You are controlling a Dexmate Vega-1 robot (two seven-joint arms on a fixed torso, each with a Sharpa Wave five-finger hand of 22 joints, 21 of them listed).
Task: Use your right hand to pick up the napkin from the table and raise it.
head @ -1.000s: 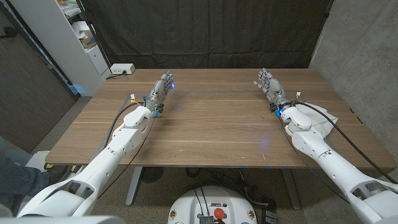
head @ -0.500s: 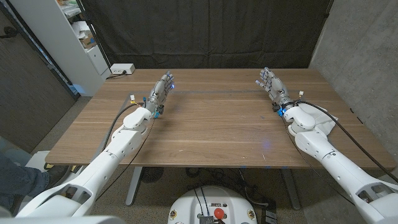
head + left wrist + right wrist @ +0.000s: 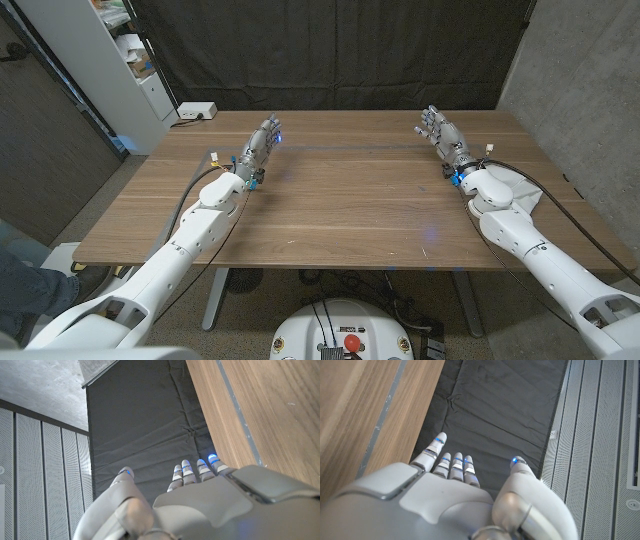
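at right of the frame our right hand [image 3: 440, 137] hovers released over the surface [image 3: 340, 210]; napkin [image 3: 527, 192] lies under our forearm; left hand [image 3: 259, 146] released too.

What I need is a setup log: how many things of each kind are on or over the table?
Robot hands: 2 (left hand, right hand)
napkin: 1
white box: 1
Total: 4
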